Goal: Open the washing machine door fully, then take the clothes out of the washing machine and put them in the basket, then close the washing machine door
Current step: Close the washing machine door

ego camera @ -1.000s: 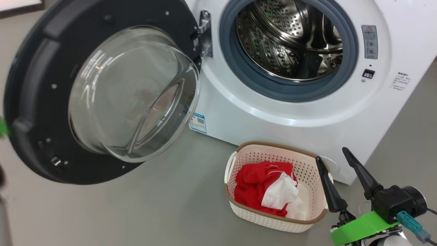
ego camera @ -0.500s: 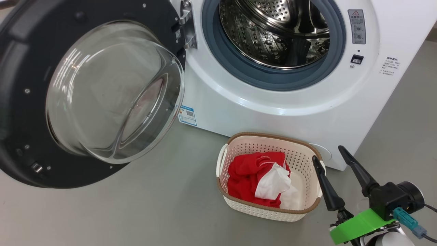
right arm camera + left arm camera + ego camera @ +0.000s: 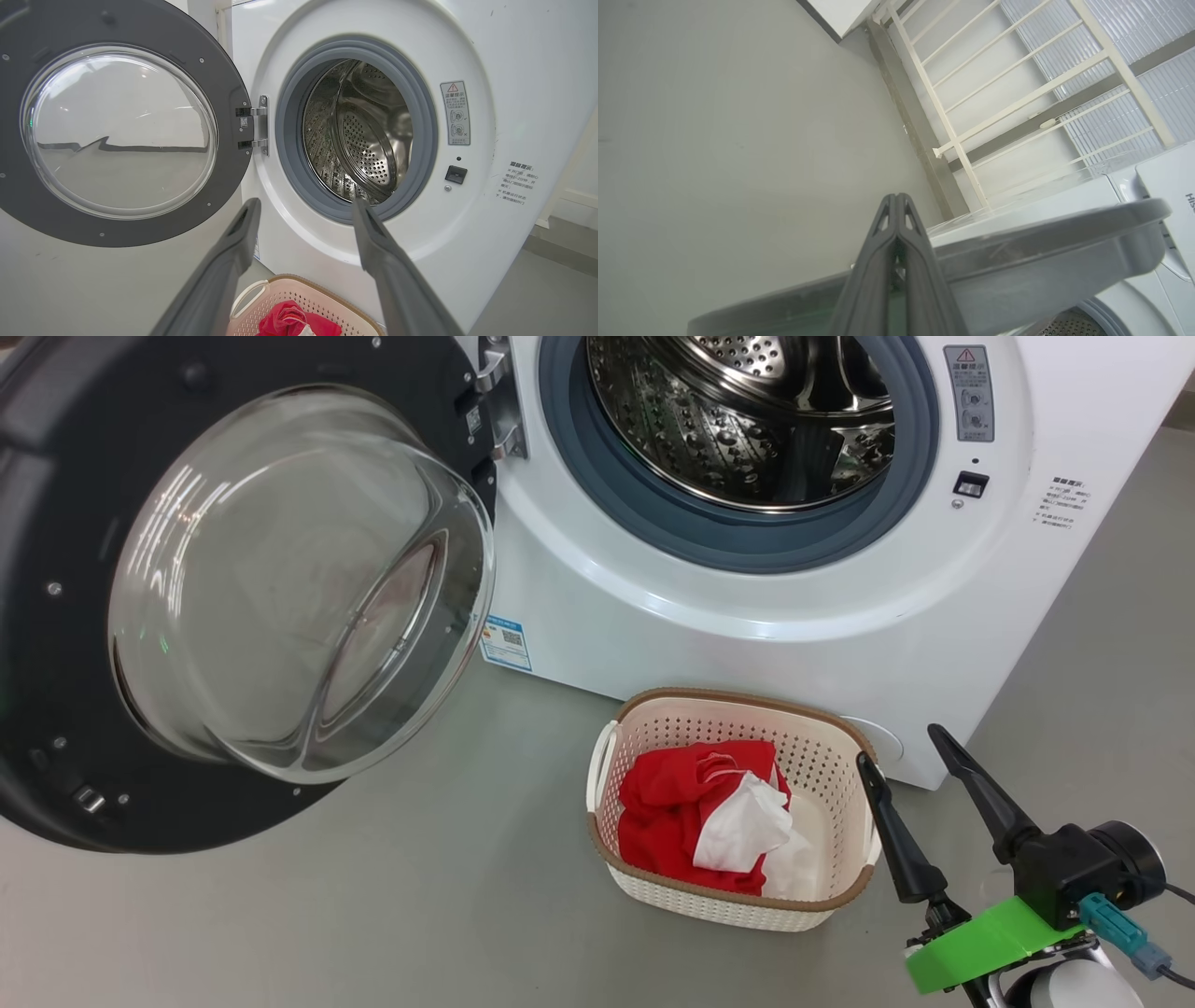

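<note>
- The washing machine door [image 3: 56, 616] is swung wide open at the left. Its glossy black rim is cut off by the left and top edges of the head view.
- The left gripper [image 3: 895, 200] is seen with its dark fingers pressed together on nothing, beside the door's grey edge. Whether they touch cannot be told.
- The door's clear glass bowl [image 3: 299, 588] bulges outward, smooth and reflective.
- The white washing machine [image 3: 653, 635] is cropped at the top. A grey rubber gasket [image 3: 728, 546] rings the perforated steel drum [image 3: 738, 420].
- The basket [image 3: 738, 901], of cream perforated plastic with a brown woven-look rim, is set on the floor [image 3: 420, 896] before the machine.
- The clothes [image 3: 663, 812], crumpled red fabric with white cloth, lie inside it, their lower part hidden.
- The right gripper [image 3: 900, 747] is spread wide and empty just right of the basket, with its wrist cut off.
</note>
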Tool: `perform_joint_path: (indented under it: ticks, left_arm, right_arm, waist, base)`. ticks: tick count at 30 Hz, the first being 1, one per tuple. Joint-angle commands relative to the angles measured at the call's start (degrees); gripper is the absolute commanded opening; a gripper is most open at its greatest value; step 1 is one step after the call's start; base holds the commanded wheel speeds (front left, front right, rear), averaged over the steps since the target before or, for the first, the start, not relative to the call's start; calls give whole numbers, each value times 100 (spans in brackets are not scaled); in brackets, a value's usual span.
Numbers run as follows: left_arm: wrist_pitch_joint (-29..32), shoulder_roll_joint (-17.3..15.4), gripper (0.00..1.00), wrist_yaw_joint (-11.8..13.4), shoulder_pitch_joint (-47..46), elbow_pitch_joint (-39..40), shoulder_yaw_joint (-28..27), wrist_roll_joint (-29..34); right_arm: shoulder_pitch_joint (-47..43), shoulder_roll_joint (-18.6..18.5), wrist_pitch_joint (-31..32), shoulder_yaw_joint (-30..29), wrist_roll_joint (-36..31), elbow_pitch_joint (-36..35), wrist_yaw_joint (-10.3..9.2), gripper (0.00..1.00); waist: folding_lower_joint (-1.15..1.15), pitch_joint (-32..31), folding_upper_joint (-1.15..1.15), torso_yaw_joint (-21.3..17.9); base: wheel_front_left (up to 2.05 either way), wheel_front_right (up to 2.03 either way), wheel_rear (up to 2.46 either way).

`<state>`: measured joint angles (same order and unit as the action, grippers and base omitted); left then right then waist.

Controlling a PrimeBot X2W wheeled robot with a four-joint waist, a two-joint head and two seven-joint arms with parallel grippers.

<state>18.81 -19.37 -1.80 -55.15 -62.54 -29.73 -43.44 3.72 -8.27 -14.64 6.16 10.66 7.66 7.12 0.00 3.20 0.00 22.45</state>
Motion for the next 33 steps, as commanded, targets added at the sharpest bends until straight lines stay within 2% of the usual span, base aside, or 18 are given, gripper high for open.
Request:
perform_joint_path:
  ticks: [1, 7, 16, 21, 33]
  left_arm:
    - [163, -177, 0, -122, -64, 71, -122, -160]
    - [494, 57, 0, -422, 109, 159, -138, -419]
    - [865, 420, 0, -554, 411, 573, -226, -928]
    - [1315, 773, 0, -567, 701, 1355, -326, -1587]
    - [1801, 1405, 0, -532, 1537, 2928, -307, -2155]
  right_arm:
    - [171, -28, -36, 87, 49, -134, 36, 100]
    - [189, 25, -36, 72, 30, -157, 36, 100]
    - [222, 58, -36, 78, 23, -149, 36, 100]
    - [218, 67, -36, 54, 4, -134, 36, 100]
    - [163, 157, -36, 47, -14, -130, 36, 100]
  waist:
    - [0, 8, 0, 11]
    - [0, 59, 0, 68]
    - [0, 112, 0, 105]
    - [0, 106, 0, 124]
    - [0, 51, 0, 123]
  base:
    - [0, 0, 0]
    - [0, 0, 0]
    - [0, 0, 0]
    - [0, 0, 0]
    - [0, 0, 0]
